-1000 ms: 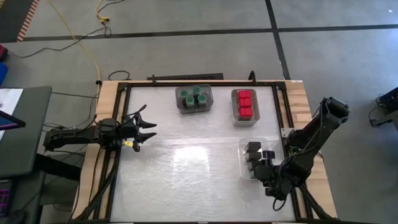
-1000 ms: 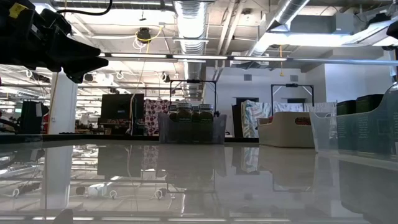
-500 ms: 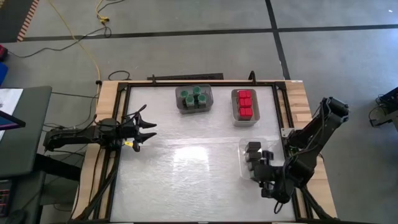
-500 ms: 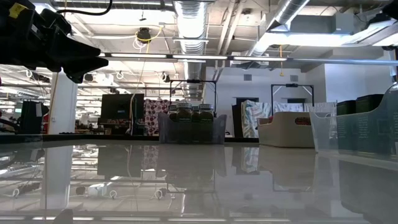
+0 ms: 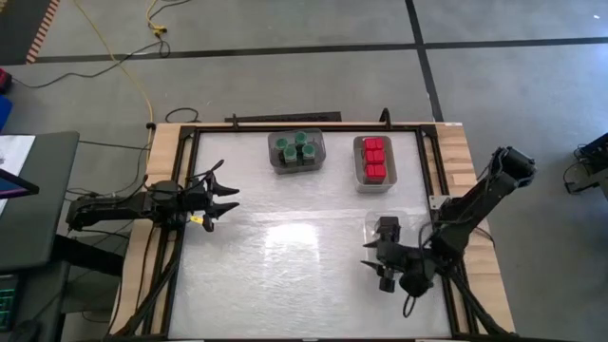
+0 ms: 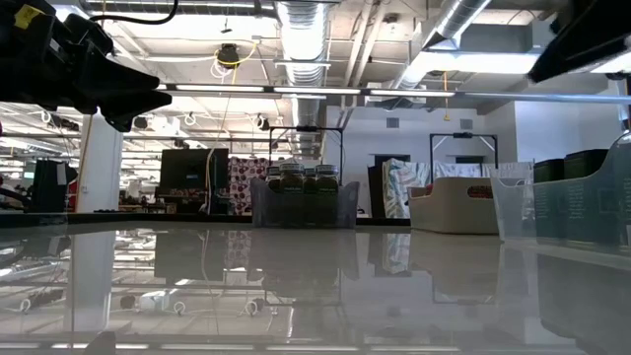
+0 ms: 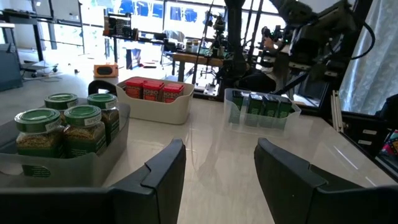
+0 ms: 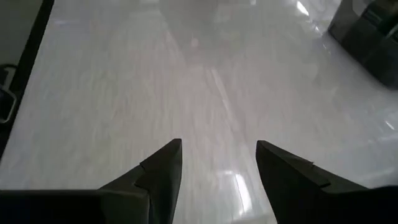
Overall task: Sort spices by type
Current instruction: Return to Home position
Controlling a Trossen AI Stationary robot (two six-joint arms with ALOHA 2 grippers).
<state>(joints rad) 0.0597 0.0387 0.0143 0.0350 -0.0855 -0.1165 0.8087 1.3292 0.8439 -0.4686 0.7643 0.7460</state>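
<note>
Far to the left of the white bin (image 5: 359, 177), at the left edge of the surface (image 5: 285, 256), the left hand (image 5: 231, 199) waits with its fingers spread and nothing between them. Just left of the white bin stands the grey bin (image 5: 275, 158), with the green-lidded jars (image 5: 296, 148) packed inside. The white bin itself holds the red-topped boxes (image 5: 374, 158) in rows.

On the robot's side of the white bin, and near it, lies the clear bin (image 5: 370, 220). Its long axis runs away from the robot, and the black cans (image 5: 388, 228) sit in it. The right hand (image 5: 373, 266) hangs at that bin's near end, released and holding nothing, pointing leftward over bare surface.

No spice shows loose on the surface, so the sorting looks finished. The right hand is much the nearer to the black cans, which lie just beyond it toward the white bin. Pulling back to rest likely turns on first lifting clear of the clear bin's wall.
</note>
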